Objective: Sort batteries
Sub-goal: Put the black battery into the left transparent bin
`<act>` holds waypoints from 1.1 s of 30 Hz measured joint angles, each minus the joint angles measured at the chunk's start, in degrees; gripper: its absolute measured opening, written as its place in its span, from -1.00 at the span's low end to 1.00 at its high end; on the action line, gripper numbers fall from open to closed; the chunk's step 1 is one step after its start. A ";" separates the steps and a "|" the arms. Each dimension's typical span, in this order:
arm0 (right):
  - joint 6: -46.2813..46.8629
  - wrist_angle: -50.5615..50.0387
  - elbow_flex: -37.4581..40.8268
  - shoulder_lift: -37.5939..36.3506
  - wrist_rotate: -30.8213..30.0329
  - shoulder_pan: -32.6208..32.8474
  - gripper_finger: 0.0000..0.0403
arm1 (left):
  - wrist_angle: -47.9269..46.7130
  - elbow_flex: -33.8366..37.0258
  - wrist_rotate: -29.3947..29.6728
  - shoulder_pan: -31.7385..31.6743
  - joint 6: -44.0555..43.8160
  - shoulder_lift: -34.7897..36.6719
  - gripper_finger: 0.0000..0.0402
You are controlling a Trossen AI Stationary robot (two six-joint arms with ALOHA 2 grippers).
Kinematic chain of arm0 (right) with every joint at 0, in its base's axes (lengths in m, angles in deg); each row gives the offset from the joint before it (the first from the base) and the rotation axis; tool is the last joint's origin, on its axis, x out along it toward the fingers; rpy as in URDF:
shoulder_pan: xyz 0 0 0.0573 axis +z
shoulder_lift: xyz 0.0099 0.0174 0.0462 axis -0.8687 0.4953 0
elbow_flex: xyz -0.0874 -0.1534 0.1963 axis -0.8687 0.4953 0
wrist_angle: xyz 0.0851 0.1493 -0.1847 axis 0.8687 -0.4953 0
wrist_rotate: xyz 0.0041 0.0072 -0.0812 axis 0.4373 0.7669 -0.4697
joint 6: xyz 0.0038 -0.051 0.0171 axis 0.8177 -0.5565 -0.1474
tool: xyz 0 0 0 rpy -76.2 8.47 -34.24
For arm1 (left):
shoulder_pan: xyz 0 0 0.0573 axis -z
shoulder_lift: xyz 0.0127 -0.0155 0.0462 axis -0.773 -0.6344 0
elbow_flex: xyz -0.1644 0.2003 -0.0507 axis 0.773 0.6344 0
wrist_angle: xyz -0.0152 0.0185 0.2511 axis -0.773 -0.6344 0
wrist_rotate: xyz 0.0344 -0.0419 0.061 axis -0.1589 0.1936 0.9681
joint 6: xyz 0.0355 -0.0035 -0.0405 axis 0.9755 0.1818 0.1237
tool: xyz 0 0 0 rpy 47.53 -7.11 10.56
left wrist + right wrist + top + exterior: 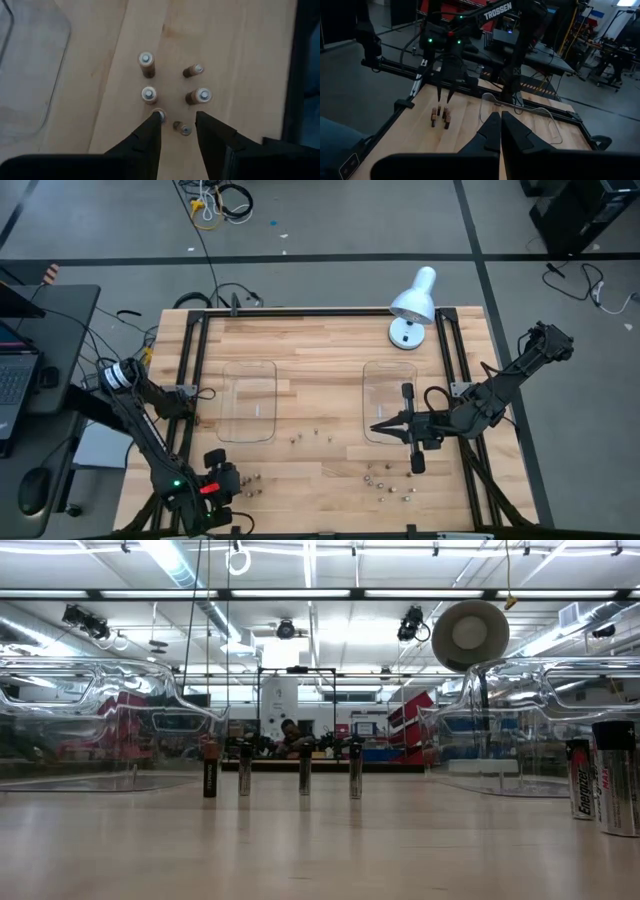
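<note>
The left gripper (178, 122) hangs over the near left part of the wooden table (320, 350), above a small cluster of brown batteries (172, 95) standing on end. Its fingers (150, 135) are spread apart with nothing pinched; one fingertip sits right at the top of one battery, and another battery (183, 128) shows in the gap between the two fingers. In the right wrist view the same gripper (445, 97) points down at the cluster (440, 116), just above it. The right gripper (376, 426) reaches across the near edge of the right clear tray (392, 402), its fingers (492, 132) pressed together and empty. A second clear tray (247, 401) lies to the left, well apart from the first. Between the trays and toward the near side, a row of batteries (313, 434) stands upright; in the low view four of them (280, 772) stand in a line, the leftmost dark. A further scatter of batteries (390, 480) sits on the near right of the table, and two larger-looking silver ones (605, 780) stand at the right edge of the low view. A white desk lamp (412, 305) stands at the far side of the table.
</note>
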 joint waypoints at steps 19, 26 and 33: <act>-0.12 -0.01 0.00 0.00 0.00 0.00 -0.99 | -2.19 0.02 1.81 0.00 -3.22 -0.83 -0.39; -0.12 -0.05 0.00 0.00 0.00 0.00 -0.99 | -2.16 0.02 2.66 -0.01 -3.19 -0.83 -0.39; -0.87 -0.57 0.00 0.81 0.02 0.00 -0.99 | -2.14 0.02 2.66 -0.01 -3.21 -0.81 -0.39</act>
